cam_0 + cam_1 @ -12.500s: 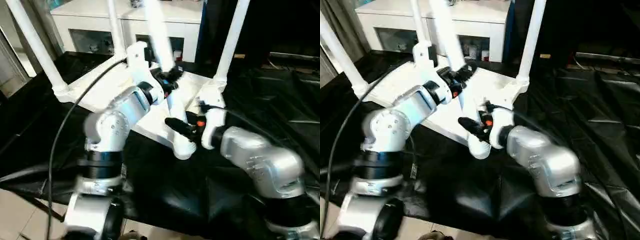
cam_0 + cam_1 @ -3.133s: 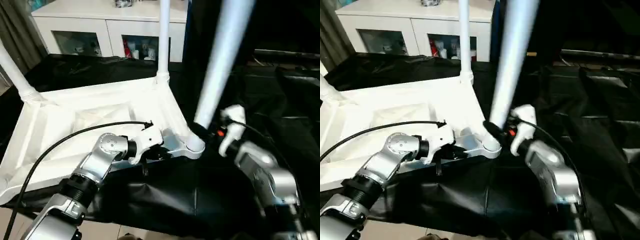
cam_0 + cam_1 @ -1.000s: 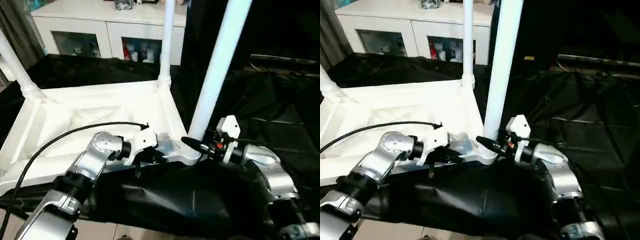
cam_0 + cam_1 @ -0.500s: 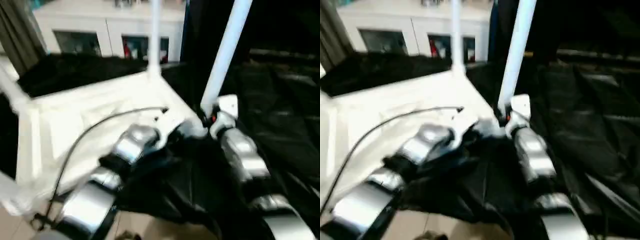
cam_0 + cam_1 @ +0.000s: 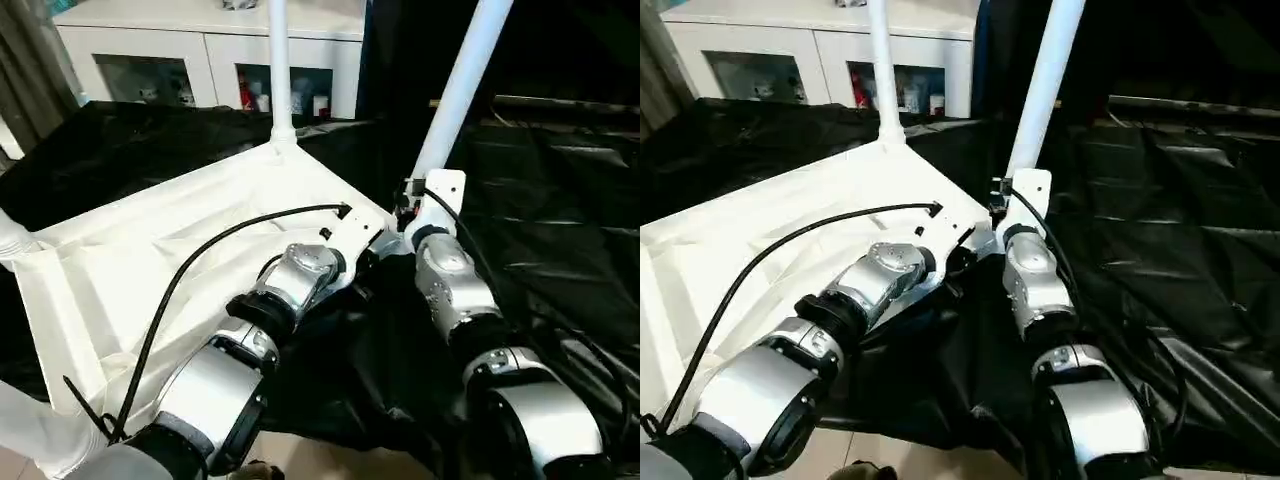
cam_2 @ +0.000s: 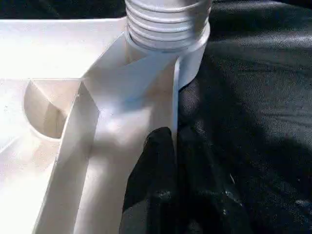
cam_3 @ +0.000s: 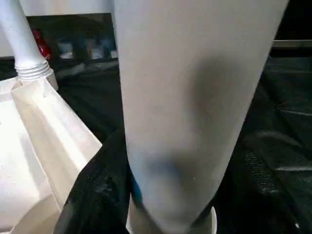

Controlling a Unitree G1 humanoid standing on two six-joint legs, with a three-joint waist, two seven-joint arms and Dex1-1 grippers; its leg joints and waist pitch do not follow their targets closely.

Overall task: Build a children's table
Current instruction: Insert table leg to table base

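Head views: the children's table (image 5: 180,250) lies upside down on black sheeting (image 5: 560,230), ribbed underside facing up. Two legs stand fully visible in their corner sockets: the far leg (image 5: 277,60) and the near leg (image 5: 462,85) by the arms, its long axis rising steeply and leaning slightly to the right. A third leg (image 5: 12,238) shows at the left edge, and a white tube (image 5: 35,440) at the lower left may be the fourth; I cannot tell whether it is seated. Both silver forearms converge on the near corner, the right hand (image 5: 408,212) at the foot of that leg, the left hand (image 5: 362,262) at the frame edge just beside it. A white cabinet (image 5: 210,50) stands behind.

Left wrist view: the left hand's fingers (image 6: 156,185) are pressed together on the thin rim wall, directly below the threaded socket (image 6: 168,22). It seems to steady the top.

Right wrist view: the near leg (image 7: 190,107) rises straight ahead between the right hand's fingers (image 7: 100,190), which stand half apart, clamped around the tube. The right hand looks better placed to twist the leg about its long axis.
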